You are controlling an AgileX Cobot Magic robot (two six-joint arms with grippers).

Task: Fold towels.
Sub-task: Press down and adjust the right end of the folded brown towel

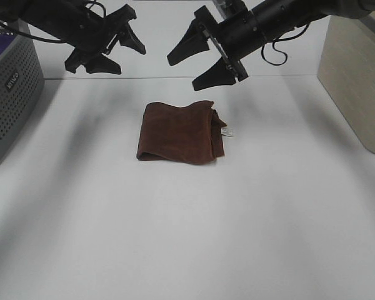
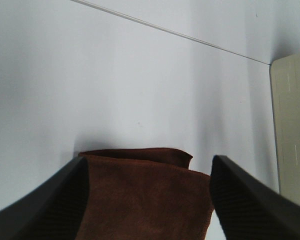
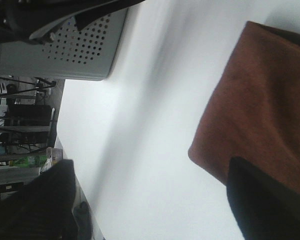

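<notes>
Grey basket [image 1: 12, 94] sits way off left, so no bumping worry there. Left jaws hang spread and empty over the far side of the worktop [image 1: 187, 237]. The brown towel [image 1: 181, 132] lies mid-worktop, already folded, with its right edge bunched by the white label [image 1: 226, 132]. Right jaws are spread and empty too. My guess: a pinch there snags only the top layer and drags the fold apart. Beige box [image 1: 356, 81] is well off right, with loads of bare room up front.
</notes>
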